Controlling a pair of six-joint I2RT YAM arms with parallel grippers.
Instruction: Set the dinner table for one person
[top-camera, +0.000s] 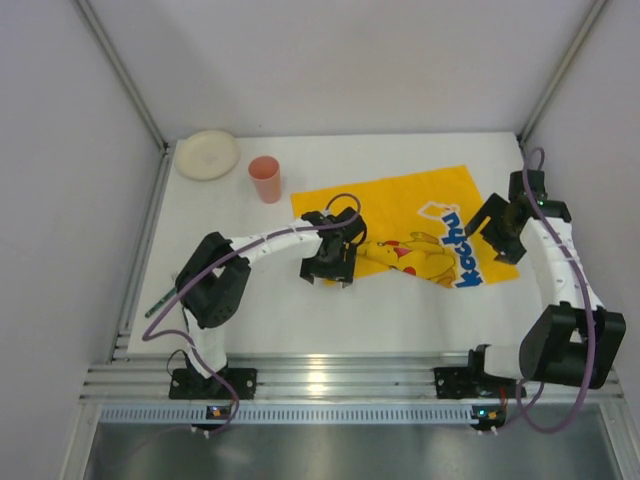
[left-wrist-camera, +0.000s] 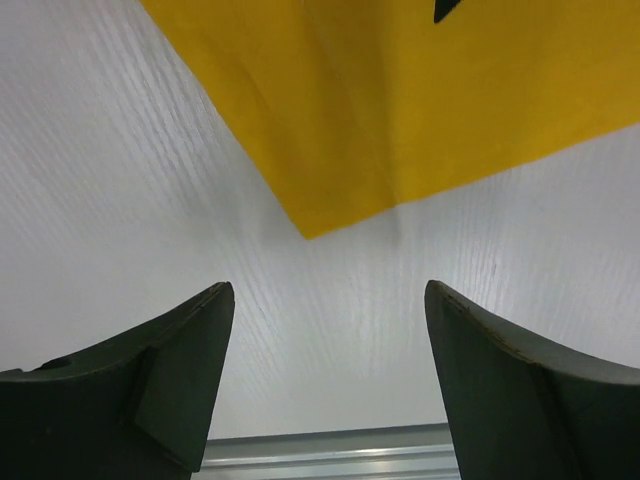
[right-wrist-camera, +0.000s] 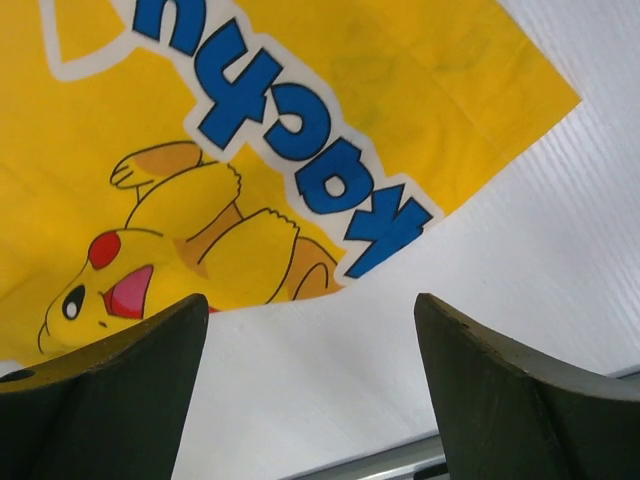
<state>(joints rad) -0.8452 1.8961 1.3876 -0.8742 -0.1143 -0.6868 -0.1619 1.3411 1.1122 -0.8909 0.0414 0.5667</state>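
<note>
Left pincer (left-wrist-camera: 328, 298): wide open, empty, hanging over the bare dinner table (left-wrist-camera: 120, 180). A corner of the yellow mat (left-wrist-camera: 400, 110) lies just beside its tips, not between them. Right pincer (right-wrist-camera: 312, 305): also wide open, empty, table beneath it, the mat's printed edge close by. Pink cup (top-camera: 265, 178) and white plate (top-camera: 207, 154) sit well away from the left pincer, toward the far left.

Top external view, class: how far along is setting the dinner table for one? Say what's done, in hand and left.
Done: nothing fully yet; the yellow mat lies only partly spread on the dinner table. In hand: nothing; left gripper and right gripper hover open near the mat's edges. Left: the plate and pink cup sit off the mat, far left.
</note>
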